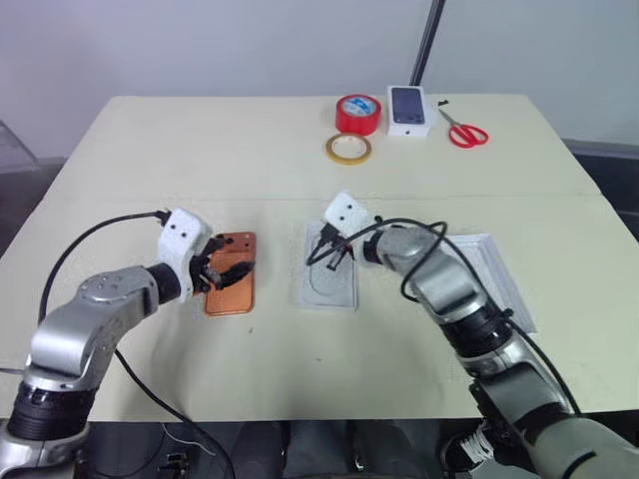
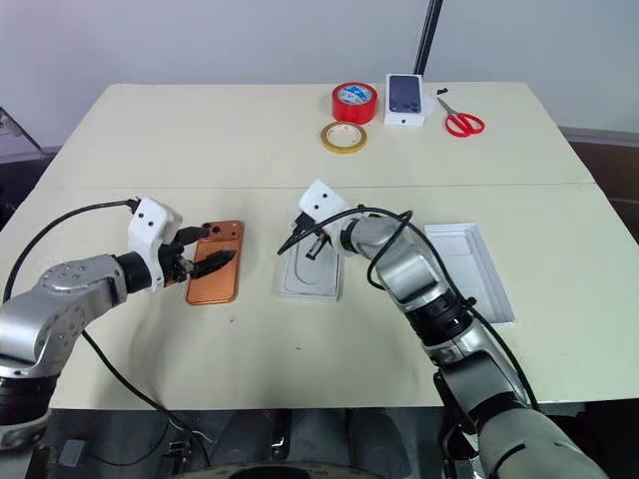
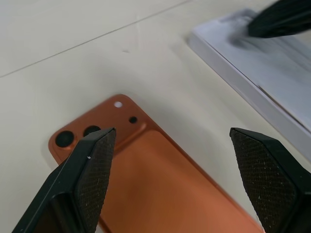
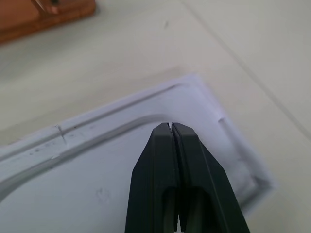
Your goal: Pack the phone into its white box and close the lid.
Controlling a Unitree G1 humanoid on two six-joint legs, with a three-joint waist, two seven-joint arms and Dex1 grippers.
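The copper-orange phone (image 1: 232, 297) lies flat on the table, back up, its camera bump (image 3: 92, 133) showing. My left gripper (image 1: 226, 270) hovers just over its upper half, open, the fingers (image 3: 95, 165) spread wide with nothing between them. The white box lies in two parts. A tray with a moulded recess (image 1: 329, 284) lies to the right of the phone. A walled part (image 1: 496, 274) lies open side up farther right. My right gripper (image 1: 329, 253) is shut with nothing in it, its tip (image 4: 170, 125) right over the tray's far end.
At the table's far edge stand a red tape roll (image 1: 358, 113), a yellow tape ring (image 1: 347, 149), a small white box printed with a dark phone (image 1: 408, 108) and red scissors (image 1: 466, 133). Cables trail from both wrists.
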